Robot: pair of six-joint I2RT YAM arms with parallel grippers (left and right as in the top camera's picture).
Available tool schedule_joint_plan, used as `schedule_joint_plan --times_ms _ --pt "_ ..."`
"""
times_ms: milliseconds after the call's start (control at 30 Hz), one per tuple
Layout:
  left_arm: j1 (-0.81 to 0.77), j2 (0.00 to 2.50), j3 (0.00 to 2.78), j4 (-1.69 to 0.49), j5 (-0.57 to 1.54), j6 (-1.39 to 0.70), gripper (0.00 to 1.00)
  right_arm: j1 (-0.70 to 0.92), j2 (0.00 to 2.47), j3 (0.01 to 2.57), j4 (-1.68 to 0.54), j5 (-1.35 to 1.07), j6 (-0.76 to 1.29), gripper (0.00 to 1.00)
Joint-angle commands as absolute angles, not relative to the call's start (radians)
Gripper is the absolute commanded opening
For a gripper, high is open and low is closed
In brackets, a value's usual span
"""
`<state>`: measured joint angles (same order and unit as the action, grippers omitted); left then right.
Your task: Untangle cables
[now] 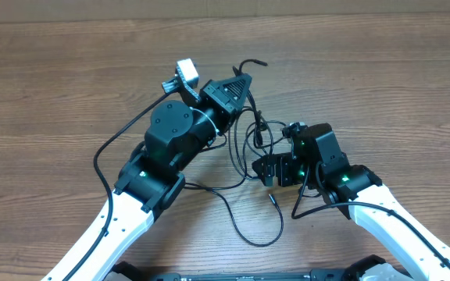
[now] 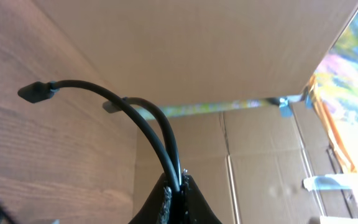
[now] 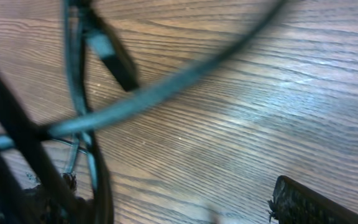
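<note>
Looped cables (image 1: 257,125) (thin, black) crowd the centre; the table (image 1: 69,70) beyond lies open.

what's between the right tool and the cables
Nothing visible. The open right tool sits right at the cables, and their loops cross close in front of it in its wrist view. The left tool is shut on two strands.

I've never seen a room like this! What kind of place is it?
Probably a robot lab or test bench: the left arm and right arm work at a wooden table, thin black cables hang tangled between them, and cardboard panels stand beyond its edge.
</note>
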<state>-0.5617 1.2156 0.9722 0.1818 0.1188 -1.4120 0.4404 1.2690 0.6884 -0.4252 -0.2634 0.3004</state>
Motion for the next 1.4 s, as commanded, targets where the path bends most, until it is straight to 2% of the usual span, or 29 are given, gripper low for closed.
schedule_joint_plan --times_ms 0,367,933,1367 --pt "-0.528 1.215 0.991 0.204 0.101 -1.438 0.04 0.443 1.266 0.719 -0.443 -0.207 0.307 1.00" --pt "-0.435 1.213 0.991 0.222 0.205 -1.448 0.04 0.443 1.266 0.719 -0.477 -0.148 0.308 1.00" --pt "-0.190 1.213 0.991 0.171 0.370 -1.464 0.04 0.443 1.266 0.719 -0.529 -0.087 0.316 1.00" --pt "-0.131 1.213 0.991 0.048 0.368 -1.334 0.04 0.443 1.266 0.719 -0.525 -0.088 0.328 1.00"
